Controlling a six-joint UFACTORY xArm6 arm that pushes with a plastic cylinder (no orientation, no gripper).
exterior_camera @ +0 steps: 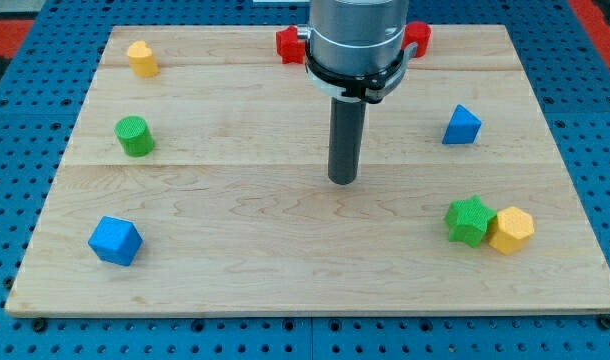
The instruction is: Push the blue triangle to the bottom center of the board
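Camera view shows my tip [342,180] resting on the board [285,280] near its middle; there are no jaws here, only a plain dark rod, so nothing is held or clamped. The tip touches no block. The blue triangle [462,126] sits well apart from it, toward the view's right and a little higher up the board, so I judge the task barely begun: the triangle is nowhere near the bottom centre and is not yet in contact. To drive it there, the tip would likely have to get round to the triangle's upper right side and push down and left. That path looks open, with bare wood between the triangle and the bottom centre. The nearest hazard is the green star [469,220], touching the yellow hexagon [511,230], below the triangle on the right; a push aimed too straight down could run into them. Farther out lie the blue cube [115,240], green cylinder [135,136], a yellow block [141,59], and red pieces [288,45] partly hidden behind the arm at the top.
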